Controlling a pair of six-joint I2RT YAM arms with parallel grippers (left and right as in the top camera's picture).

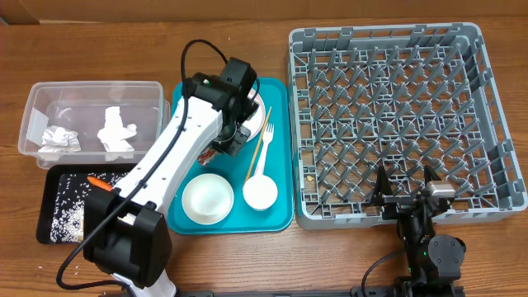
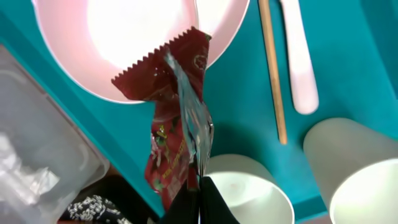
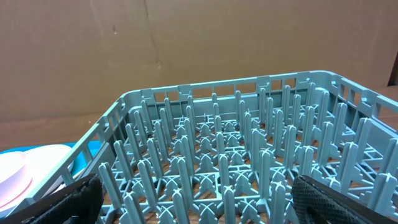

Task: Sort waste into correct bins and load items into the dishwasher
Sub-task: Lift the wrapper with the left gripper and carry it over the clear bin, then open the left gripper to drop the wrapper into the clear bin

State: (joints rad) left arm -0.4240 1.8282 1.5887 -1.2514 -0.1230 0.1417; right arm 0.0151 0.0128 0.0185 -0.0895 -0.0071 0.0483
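My left gripper is shut on a shiny red snack wrapper, which hangs crumpled above the rim of the pale pink plate. In the overhead view the left gripper hovers over the teal tray, with the wrapper below it. A wooden chopstick and a white fork lie beside the plate. A white bowl and a white cup stand at the tray's front. My right gripper is open and holds nothing, at the front edge of the grey dish rack.
A clear tub at the far left holds crumpled white napkins. In front of it a black tray carries beige crumbs and a small carrot. The rack's pegs fill the right wrist view.
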